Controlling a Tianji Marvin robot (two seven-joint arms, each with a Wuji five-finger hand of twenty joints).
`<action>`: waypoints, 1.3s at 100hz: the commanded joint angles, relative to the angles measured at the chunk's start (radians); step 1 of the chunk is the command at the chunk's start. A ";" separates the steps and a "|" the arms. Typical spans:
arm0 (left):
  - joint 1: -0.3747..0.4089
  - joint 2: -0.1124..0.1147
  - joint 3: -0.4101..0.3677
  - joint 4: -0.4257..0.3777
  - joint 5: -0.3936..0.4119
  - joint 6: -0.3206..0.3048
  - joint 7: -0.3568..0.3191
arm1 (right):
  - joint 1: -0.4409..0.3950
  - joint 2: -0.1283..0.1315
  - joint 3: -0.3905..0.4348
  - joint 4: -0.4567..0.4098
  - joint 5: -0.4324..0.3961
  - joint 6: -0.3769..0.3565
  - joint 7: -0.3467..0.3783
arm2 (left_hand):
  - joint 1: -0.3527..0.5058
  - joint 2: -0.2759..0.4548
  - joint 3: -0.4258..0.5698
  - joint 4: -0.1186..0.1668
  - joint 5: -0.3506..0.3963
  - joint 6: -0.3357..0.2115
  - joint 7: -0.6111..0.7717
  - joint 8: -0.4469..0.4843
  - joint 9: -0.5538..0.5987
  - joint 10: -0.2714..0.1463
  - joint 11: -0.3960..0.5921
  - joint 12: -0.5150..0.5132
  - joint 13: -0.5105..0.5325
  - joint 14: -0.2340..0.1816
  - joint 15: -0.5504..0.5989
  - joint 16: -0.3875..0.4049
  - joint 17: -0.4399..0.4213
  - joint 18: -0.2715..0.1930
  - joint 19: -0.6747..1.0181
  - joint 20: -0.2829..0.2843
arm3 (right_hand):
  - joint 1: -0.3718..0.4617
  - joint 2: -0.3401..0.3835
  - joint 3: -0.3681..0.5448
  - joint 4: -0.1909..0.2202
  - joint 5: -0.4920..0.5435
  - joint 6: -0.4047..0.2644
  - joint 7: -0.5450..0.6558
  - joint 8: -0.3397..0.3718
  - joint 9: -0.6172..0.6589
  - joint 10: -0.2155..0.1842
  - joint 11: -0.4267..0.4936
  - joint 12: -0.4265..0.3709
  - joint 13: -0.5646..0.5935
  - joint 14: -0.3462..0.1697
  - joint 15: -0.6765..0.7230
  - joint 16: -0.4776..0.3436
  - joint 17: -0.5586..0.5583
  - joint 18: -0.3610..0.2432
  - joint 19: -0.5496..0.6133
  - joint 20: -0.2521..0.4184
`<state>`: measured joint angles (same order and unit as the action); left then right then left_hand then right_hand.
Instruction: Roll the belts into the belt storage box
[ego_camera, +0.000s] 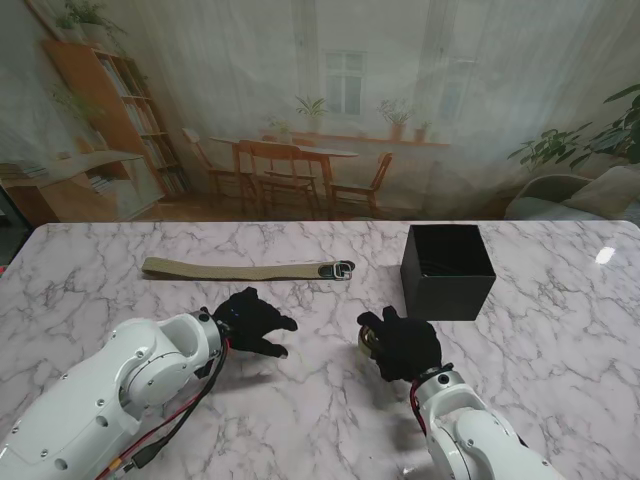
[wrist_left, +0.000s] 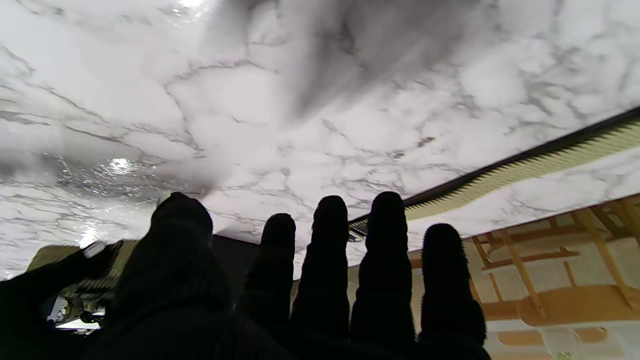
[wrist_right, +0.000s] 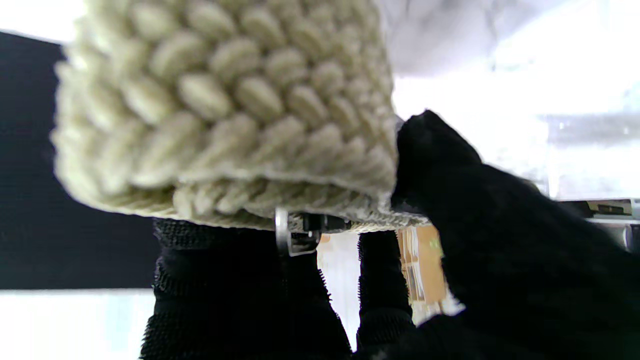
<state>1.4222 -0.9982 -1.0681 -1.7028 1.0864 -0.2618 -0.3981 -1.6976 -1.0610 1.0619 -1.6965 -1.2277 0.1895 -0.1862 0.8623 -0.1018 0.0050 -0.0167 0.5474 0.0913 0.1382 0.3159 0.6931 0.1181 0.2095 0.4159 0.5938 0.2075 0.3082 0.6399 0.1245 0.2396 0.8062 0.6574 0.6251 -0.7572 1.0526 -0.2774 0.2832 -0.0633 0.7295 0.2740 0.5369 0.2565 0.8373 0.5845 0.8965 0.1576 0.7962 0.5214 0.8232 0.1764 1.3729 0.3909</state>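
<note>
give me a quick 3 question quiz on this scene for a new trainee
1. True or false: the flat belt lies inside the box.
2. Which hand holds a rolled belt? A) left hand B) right hand C) neither
3. Fill in: in the stand view, the box sits on the robot's ____ side of the table.

Key
1. False: it lies stretched on the table, left of the box.
2. B: its fingers close around the woven roll; the left hand is open.
3. right
</note>
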 joint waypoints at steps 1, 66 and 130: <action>0.000 0.003 -0.018 -0.005 0.014 -0.004 -0.011 | -0.002 0.001 0.021 -0.042 -0.012 -0.017 -0.015 | -0.016 0.046 -0.025 0.003 0.044 -0.012 0.024 0.018 0.027 0.001 0.010 0.006 0.015 0.009 0.007 -0.011 -0.007 0.043 0.005 -0.001 | 0.191 0.038 0.156 0.049 0.028 -0.030 0.024 -0.013 0.045 -0.056 0.079 0.030 0.087 -0.129 0.186 0.009 0.022 -0.146 0.045 0.021; 0.165 -0.006 -0.249 -0.015 0.186 -0.013 0.166 | 0.178 0.018 0.245 -0.058 -0.137 -0.203 0.032 | -0.007 0.076 -0.029 0.004 0.040 -0.036 0.136 0.186 -0.055 0.022 -0.021 -0.009 -0.008 0.009 -0.009 -0.032 -0.013 0.050 -0.021 -0.026 | 0.195 0.050 0.170 0.044 0.266 -0.092 0.157 0.151 0.113 -0.082 0.049 0.051 0.113 -0.133 0.143 0.015 0.036 -0.130 0.020 0.010; 0.250 -0.009 -0.317 -0.012 0.239 0.026 0.236 | 0.457 0.054 0.132 0.257 -0.184 -0.243 0.110 | -0.006 0.077 -0.029 0.004 0.060 -0.026 0.167 0.242 -0.049 0.021 -0.018 -0.010 -0.009 0.011 -0.010 -0.036 -0.014 0.053 -0.034 -0.032 | 0.207 0.065 0.156 0.028 0.323 -0.128 0.202 0.225 0.156 -0.113 0.038 0.059 0.140 -0.154 0.088 0.015 0.032 -0.120 -0.016 -0.001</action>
<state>1.6620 -1.0068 -1.3857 -1.7216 1.3244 -0.2477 -0.1585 -1.2555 -1.0101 1.2109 -1.4632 -1.4156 -0.0636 -0.0884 0.8490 -0.0636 0.0043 -0.0168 0.6059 0.0663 0.2872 0.5413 0.6698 0.1287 0.1997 0.4114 0.5948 0.2069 0.3086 0.6158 0.1246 0.2512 0.7933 0.6428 0.6262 -0.7991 1.0525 -0.3115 0.4544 -0.1374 0.7202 0.3868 0.6399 0.2520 0.8324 0.5967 0.9576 0.1575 0.7958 0.5206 0.8658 0.1761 1.3780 0.3943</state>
